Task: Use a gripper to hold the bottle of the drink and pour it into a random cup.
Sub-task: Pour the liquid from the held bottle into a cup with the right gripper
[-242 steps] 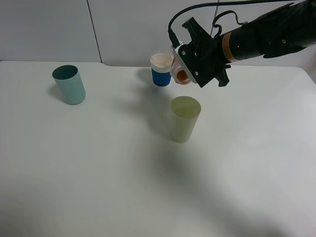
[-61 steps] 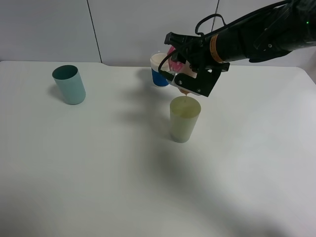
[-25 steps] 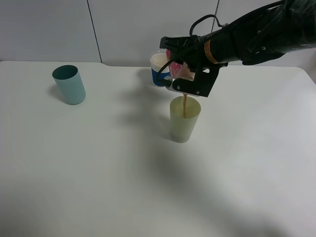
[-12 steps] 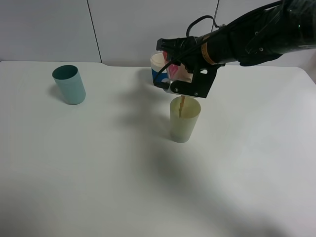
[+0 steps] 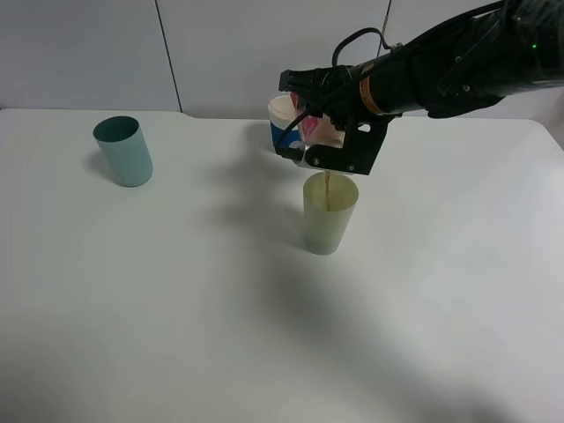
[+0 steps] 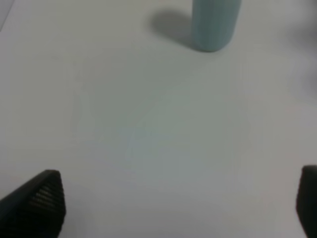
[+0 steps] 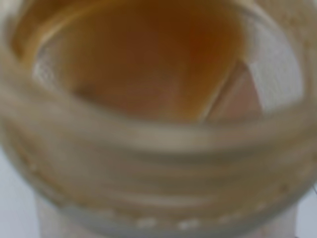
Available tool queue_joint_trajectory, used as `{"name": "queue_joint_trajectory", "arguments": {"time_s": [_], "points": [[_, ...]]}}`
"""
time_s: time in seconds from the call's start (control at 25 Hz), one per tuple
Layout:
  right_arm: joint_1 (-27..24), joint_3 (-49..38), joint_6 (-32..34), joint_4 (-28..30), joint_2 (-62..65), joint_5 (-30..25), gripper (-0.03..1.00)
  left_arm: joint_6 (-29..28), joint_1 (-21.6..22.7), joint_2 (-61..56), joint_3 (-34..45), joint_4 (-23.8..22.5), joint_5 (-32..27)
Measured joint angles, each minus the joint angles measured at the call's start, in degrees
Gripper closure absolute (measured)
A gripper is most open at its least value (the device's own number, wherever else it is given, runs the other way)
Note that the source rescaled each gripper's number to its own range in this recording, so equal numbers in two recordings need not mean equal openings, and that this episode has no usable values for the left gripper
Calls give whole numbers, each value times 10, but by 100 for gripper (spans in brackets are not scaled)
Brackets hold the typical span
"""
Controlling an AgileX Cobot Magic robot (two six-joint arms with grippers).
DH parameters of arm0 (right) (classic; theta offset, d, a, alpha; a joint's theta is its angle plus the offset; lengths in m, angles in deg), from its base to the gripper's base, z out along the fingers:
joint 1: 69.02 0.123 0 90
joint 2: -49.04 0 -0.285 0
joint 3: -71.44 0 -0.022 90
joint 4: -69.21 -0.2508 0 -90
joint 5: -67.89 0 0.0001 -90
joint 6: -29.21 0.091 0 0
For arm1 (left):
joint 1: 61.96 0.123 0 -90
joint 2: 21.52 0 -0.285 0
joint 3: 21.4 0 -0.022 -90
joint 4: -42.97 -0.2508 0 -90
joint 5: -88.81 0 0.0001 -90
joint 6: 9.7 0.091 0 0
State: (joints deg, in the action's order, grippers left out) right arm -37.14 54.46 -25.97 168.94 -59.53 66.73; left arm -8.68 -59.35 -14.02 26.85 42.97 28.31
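Note:
My right gripper (image 5: 330,143), black on a black-sleeved arm with an orange band, is shut on the bottle of the drink (image 5: 315,129). The bottle is tipped mouth-down over the pale yellow-green cup (image 5: 330,216), which stands upright mid-table. A thin brown stream (image 5: 328,185) falls from the bottle into the cup. In the right wrist view the bottle's wide open neck (image 7: 158,163) fills the picture, with brown drink (image 7: 148,64) inside. My left gripper (image 6: 173,208) hangs open above bare table; only its two dark fingertips (image 6: 37,203) show.
A teal-green tumbler (image 5: 123,151) stands at the far left, also seen as the tumbler (image 6: 214,22) ahead of my left gripper. A white cup with a blue band (image 5: 282,113) stands just behind the right gripper. The white table (image 5: 176,308) ends at a grey wall.
The right gripper has shifted slightly left and tipped the bottle much further. The brown stream is still thin.

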Motion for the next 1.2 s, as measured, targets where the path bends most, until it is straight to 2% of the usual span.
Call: {"name": "queue_joint_trajectory", "arguments": {"time_s": [1.2], "points": [[27,0,-36,-2,13,-44,95,0,0,0,0,0,0]]}}
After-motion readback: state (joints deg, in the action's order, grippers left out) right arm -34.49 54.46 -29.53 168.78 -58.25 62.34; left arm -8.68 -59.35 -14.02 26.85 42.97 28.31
